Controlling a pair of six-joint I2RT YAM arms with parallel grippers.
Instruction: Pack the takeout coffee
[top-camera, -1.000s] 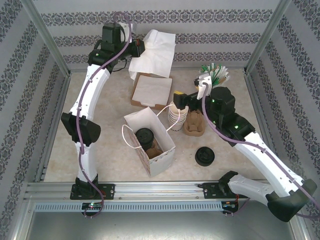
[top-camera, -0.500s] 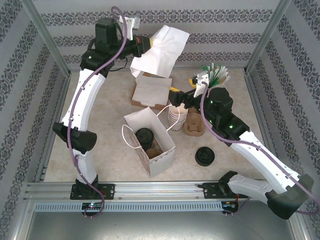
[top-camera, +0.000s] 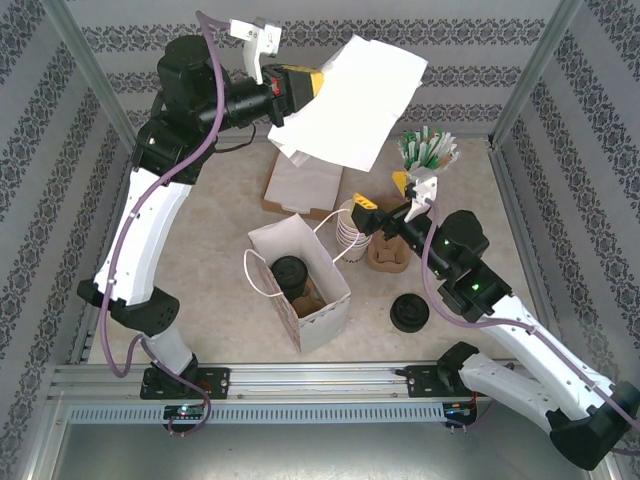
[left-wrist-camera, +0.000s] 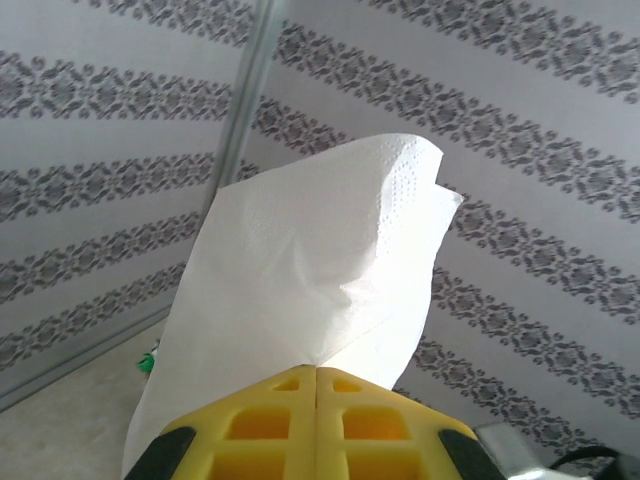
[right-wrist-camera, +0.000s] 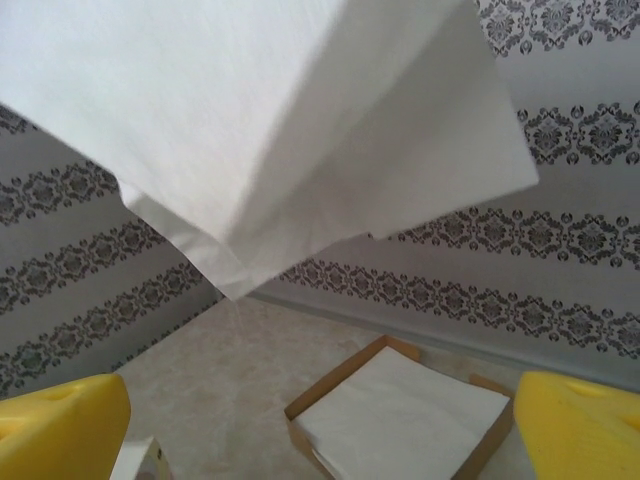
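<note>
Patterned walls, beige table. Coffee cup is seen inside bag at centre. Napkin is pinched aloft at 12 o'clock by left gripper; right gripper is spread, empty. Napkin likely left to pack.

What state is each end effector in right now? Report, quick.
Left end effector: closed on a white paper napkin, held up in the air.
Right end effector: open, empty.

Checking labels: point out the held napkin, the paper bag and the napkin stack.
held napkin (top-camera: 350, 100), top external, middle of sheet.
paper bag (top-camera: 322, 322), top external, near wall.
napkin stack (right-wrist-camera: 400, 405), right wrist, top sheet.
</note>
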